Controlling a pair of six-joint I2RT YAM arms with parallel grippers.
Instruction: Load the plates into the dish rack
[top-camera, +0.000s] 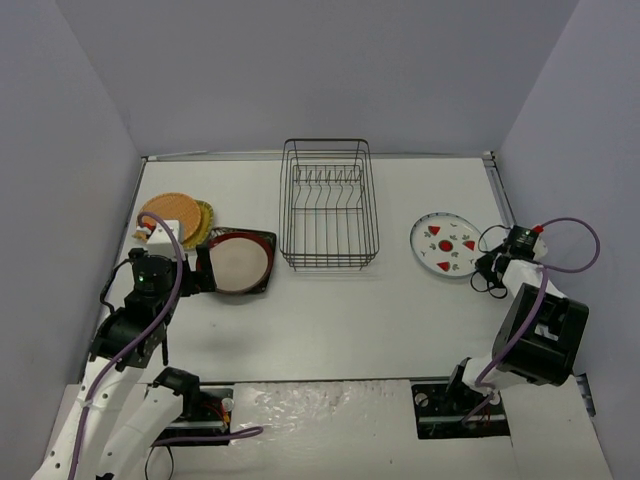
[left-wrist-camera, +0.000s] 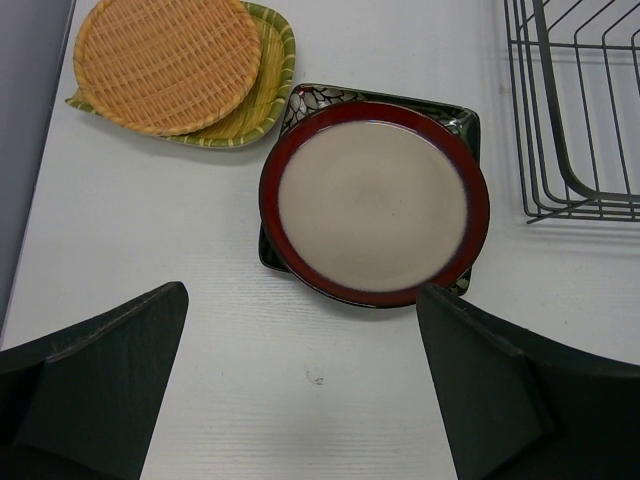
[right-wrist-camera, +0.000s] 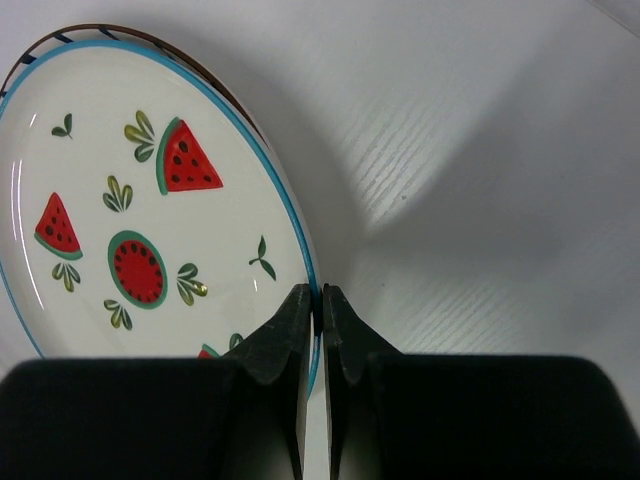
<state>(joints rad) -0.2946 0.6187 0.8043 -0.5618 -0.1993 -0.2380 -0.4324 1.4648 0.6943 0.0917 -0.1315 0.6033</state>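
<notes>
My right fingers (right-wrist-camera: 300, 315) were pinched on the rim of the watermelon plate (right-wrist-camera: 150, 230), which lay on top of another plate and spread toward the upper left of my wrist view. Seen from above, the rack (top-camera: 328, 205) stood left of the plate, well apart. My left fingers (left-wrist-camera: 110, 370) were spread and empty, short of the red-rimmed plate (left-wrist-camera: 375, 200).

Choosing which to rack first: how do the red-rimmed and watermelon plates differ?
The red-rimmed plate is cream with a red rim; the watermelon plate is white with fruit marks. The red-rimmed plate lies ungripped on a square plate, left gripper open; the right gripper pinches the watermelon plate's rim. Both are round, outside the rack.
</notes>
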